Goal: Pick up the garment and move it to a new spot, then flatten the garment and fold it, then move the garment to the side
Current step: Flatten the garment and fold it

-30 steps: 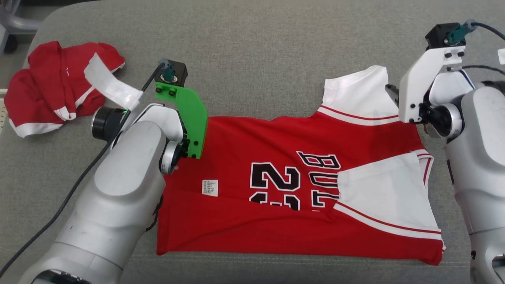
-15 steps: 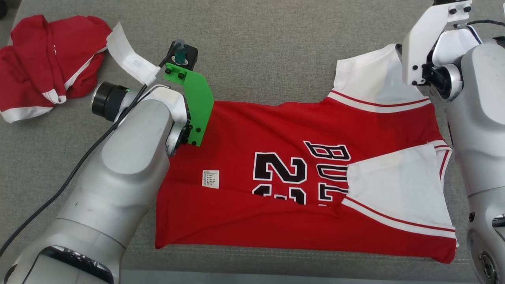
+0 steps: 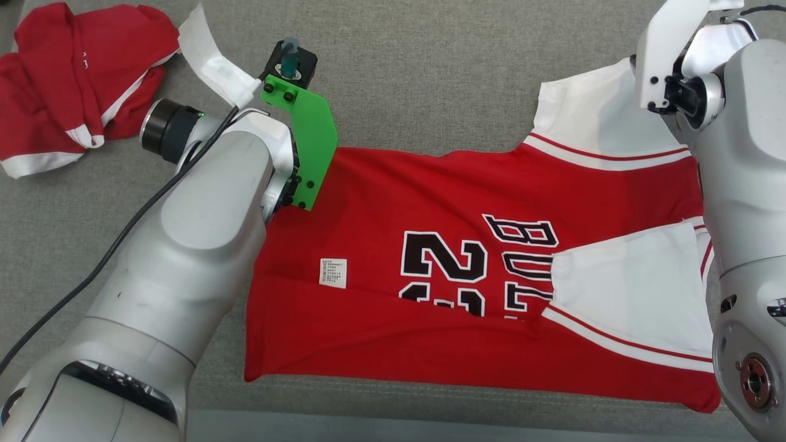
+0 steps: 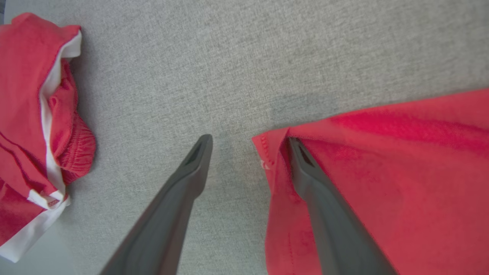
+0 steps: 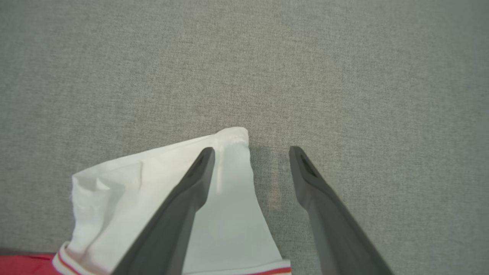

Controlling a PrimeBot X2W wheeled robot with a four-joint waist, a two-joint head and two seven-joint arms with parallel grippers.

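The garment, a red jersey with white sleeves and black lettering, lies spread on the grey cloth surface, with its near long edge folded over the numbers and one white sleeve laid across the front. In the left wrist view my left gripper is open astride the jersey's red corner, one finger on the cloth and the other on the grey surface. My right gripper is open astride the far white sleeve's corner, with one finger above the sleeve. Nothing is held.
A second red and white garment lies crumpled at the far left, also visible as the crumpled garment in the left wrist view. The surface's front edge runs close below the jersey. Bare grey cloth stretches beyond the jersey.
The whole head picture has shifted, so the camera has moved. Both arms stay above the jersey's far corners, the right wrist a little farther up the picture. Both grippers stay open.
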